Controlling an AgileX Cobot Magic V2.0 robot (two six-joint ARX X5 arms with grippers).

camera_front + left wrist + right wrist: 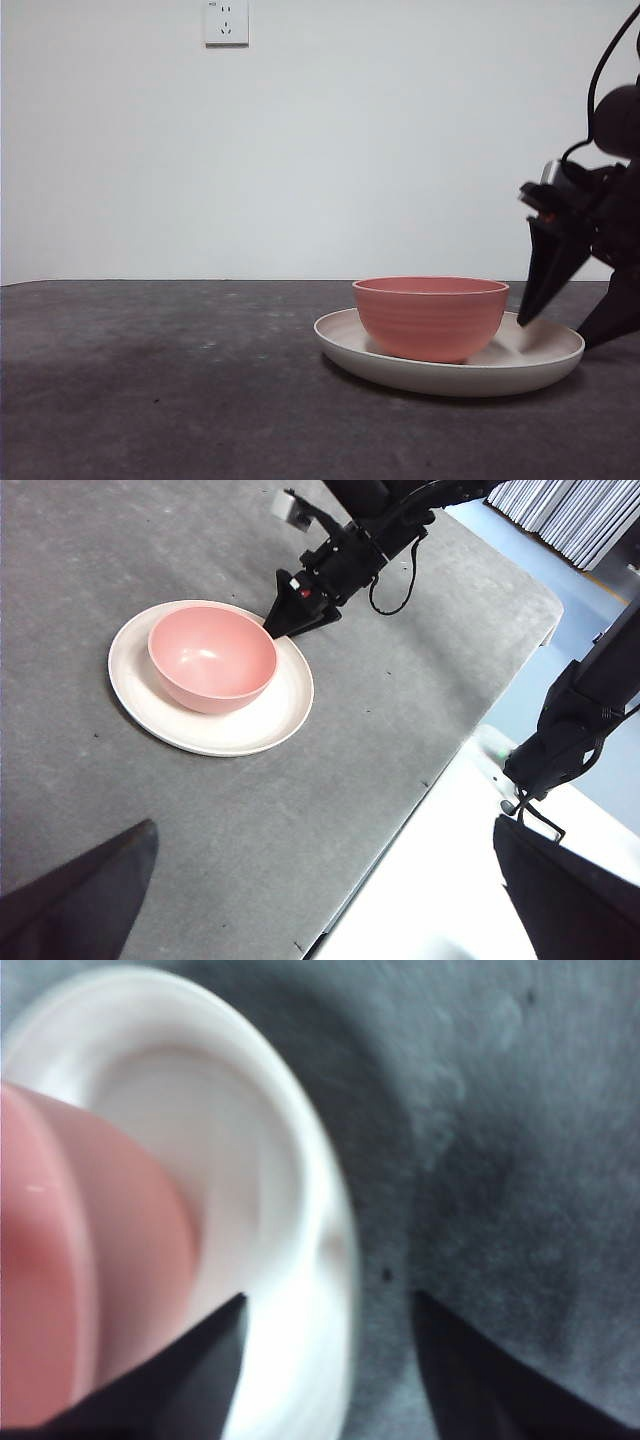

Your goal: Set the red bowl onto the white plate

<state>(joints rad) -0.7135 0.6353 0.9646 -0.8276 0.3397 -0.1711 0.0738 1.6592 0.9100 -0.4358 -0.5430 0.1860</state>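
Note:
The red bowl (430,315) sits upright in the white plate (450,380) on the dark table. Both also show in the left wrist view, the bowl (210,660) on the plate (250,725). My right gripper (552,333) is open and empty, just beside the plate's right edge, apart from the bowl. In the right wrist view its jaws (328,1298) straddle the plate's rim (300,1160), with the blurred bowl (60,1260) close by. My left gripper (325,825) is open and empty, held high and away from the plate.
The grey table (150,380) stretches left of the plate. Its edge (400,820) runs near a white surface (430,900). A black arm base (575,725) stands beyond that edge. A wall socket (226,22) is on the back wall.

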